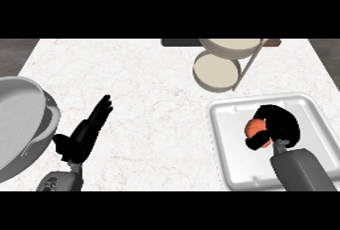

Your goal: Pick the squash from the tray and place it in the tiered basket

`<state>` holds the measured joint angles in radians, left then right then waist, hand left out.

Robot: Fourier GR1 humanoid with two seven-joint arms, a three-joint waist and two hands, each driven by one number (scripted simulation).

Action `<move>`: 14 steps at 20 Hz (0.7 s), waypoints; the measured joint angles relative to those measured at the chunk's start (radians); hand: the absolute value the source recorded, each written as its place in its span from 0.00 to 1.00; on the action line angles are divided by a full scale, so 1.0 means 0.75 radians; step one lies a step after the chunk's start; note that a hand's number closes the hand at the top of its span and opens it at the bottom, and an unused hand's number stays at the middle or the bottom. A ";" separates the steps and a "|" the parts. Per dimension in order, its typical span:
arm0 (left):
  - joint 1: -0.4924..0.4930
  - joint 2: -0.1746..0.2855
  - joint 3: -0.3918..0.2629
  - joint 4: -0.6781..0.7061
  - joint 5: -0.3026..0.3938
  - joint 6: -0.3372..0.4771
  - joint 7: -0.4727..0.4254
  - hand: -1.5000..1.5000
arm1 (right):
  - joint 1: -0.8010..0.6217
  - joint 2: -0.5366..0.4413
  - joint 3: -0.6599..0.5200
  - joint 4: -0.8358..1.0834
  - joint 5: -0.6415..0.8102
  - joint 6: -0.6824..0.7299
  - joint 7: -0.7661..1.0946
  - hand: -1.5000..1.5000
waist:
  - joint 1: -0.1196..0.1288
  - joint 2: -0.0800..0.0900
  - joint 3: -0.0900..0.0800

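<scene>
We log right hand (282,126) curled round the squash (254,127) at the tray (232,173), four o'clock, left hand (90,130) straight-fingered at eight.

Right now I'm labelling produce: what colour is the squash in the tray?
Orange; the squash shows best in the head view.

I work from one camera, set at the robot's head and facing steeply down on the white counter (133,81); left forearm (58,182) and right forearm (302,173) enter at the lower edge; the tiered basket (216,72) marks the far edge.
</scene>
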<state>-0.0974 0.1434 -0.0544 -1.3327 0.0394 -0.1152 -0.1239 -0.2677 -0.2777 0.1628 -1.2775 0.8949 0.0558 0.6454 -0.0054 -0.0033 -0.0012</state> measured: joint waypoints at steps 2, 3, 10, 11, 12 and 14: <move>-0.002 -0.001 0.006 -0.004 -0.004 0.015 0.009 0.50 | 0.054 0.038 -0.028 -0.034 0.049 -0.056 0.166 1.00 | -0.020 -0.006 -0.001; 0.001 0.005 0.015 -0.006 0.001 0.015 0.016 0.50 | 0.077 0.060 -0.047 -0.052 0.075 -0.084 0.261 1.00 | -0.032 -0.010 -0.002; 0.041 0.000 0.021 -0.020 -0.009 0.045 0.017 0.50 | 0.254 0.239 -0.078 -0.355 0.343 -0.265 0.603 1.00 | -0.082 -0.030 -0.006; 0.044 -0.001 0.018 -0.023 -0.010 0.045 0.023 0.50 | 0.262 0.265 -0.073 -0.423 0.377 -0.285 0.613 1.00 | -0.082 -0.031 -0.005; 0.046 0.001 0.019 -0.021 -0.009 0.042 0.021 0.50 | 0.256 0.286 -0.069 -0.491 0.417 -0.301 0.621 1.00 | -0.080 -0.031 -0.005; 0.048 0.000 0.016 -0.027 -0.006 0.036 0.026 0.50 | 0.255 0.316 -0.044 -0.627 0.512 -0.322 0.640 1.00 | -0.072 -0.030 -0.005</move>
<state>-0.0612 0.1435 -0.0426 -1.3527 0.0348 -0.0880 -0.1045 -0.0761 -0.0406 0.1299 -1.7479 1.2791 -0.1853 1.1252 -0.0591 -0.0261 -0.0051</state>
